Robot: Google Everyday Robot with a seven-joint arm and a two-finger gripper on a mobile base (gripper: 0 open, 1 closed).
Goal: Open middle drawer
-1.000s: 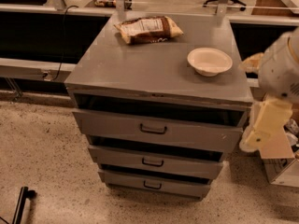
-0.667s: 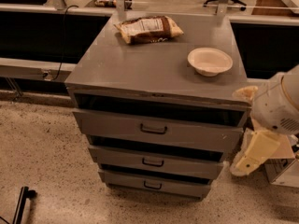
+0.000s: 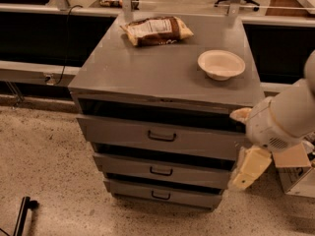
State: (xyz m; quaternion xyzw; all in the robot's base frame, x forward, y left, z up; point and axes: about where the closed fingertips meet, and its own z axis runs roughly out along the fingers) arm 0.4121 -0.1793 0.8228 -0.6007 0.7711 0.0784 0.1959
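Observation:
The grey cabinet point(image 3: 162, 73) has three drawers stacked in its front. The middle drawer point(image 3: 197, 173) has a low grey front panel with a small black bar handle point(image 3: 161, 171) at centre, and a dark gap shows above the panel. My gripper point(image 3: 248, 170) is cream-coloured and hangs below the white arm point(image 3: 285, 117). It sits at the cabinet's right front corner, level with the middle drawer's right end and well right of the handle. It holds nothing that I can see.
The taller top drawer point(image 3: 118, 132) has a bigger handle point(image 3: 162, 137). The lowest drawer point(image 3: 197, 196) sits below. On the cabinet top are a chip bag point(image 3: 156, 30) and a white bowl point(image 3: 221, 64). A box point(image 3: 298, 173) stands on the floor at right. A black bar point(image 3: 22, 215) lies at lower left.
My arm and gripper have moved left and down, from beside the cabinet's right side to its right front corner. The drawers, bag and bowl have not moved.

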